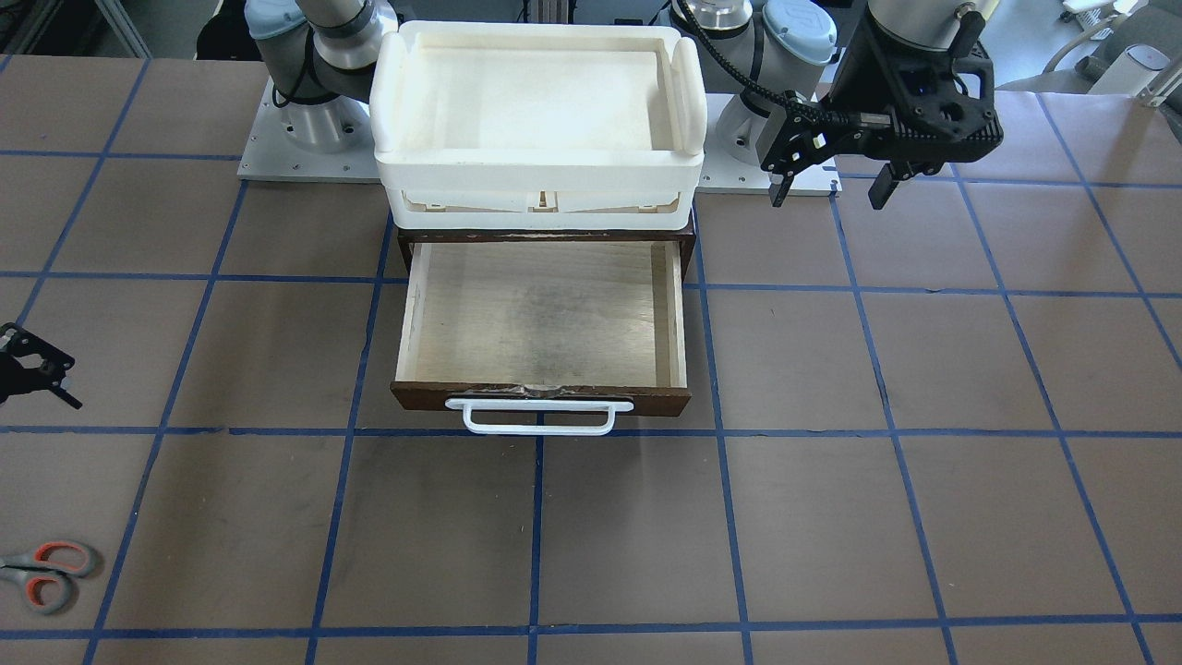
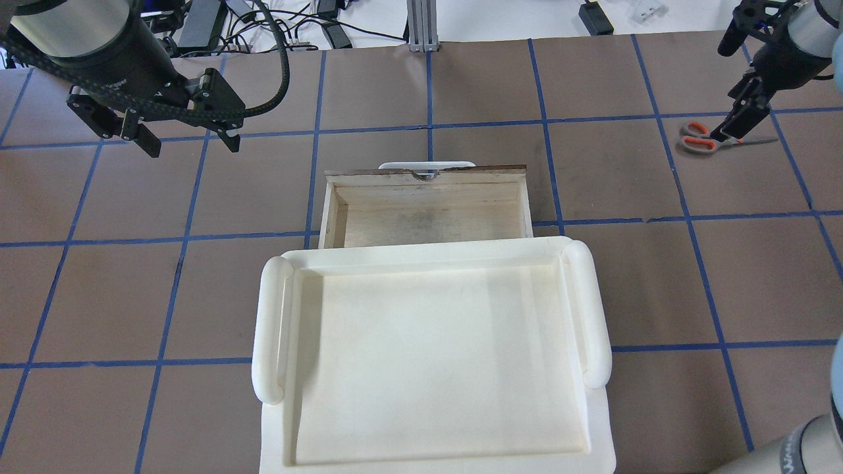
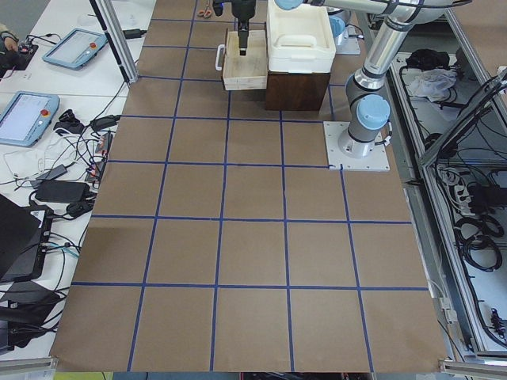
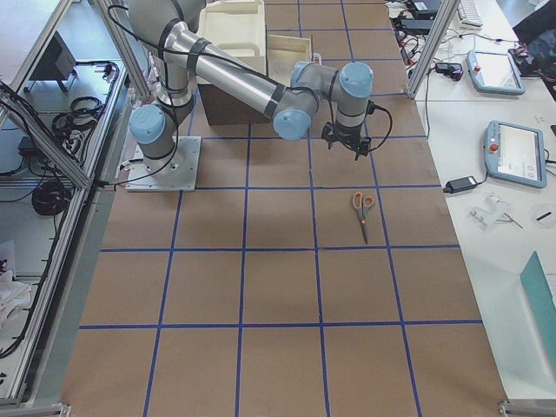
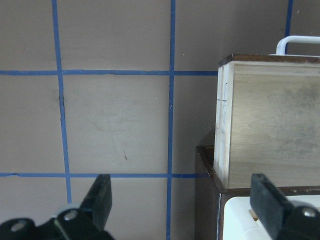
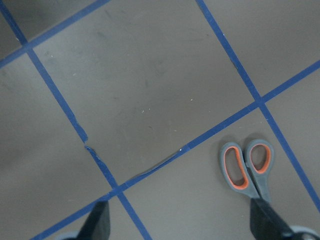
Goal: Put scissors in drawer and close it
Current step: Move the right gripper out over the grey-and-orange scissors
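Observation:
The scissors (image 2: 708,139), grey with orange-red lined loops, lie flat on the brown table at the far right; they also show in the front view (image 1: 46,574) and the right wrist view (image 6: 247,167). The drawer (image 2: 428,210) is pulled open and its pale plywood inside (image 1: 545,314) is bare, with the white bar handle toward the far side. My right gripper (image 2: 728,92) is open and hovers above the table beside the scissors, one finger (image 6: 267,222) over their blades. My left gripper (image 2: 191,146) is open and empty, above the table left of the drawer (image 5: 270,125).
A white foam tray (image 2: 270,329) sits on top of the dark brown cabinet (image 5: 207,170) that holds the drawer. Blue tape lines grid the table. Cables and tablets lie beyond the table's far edge.

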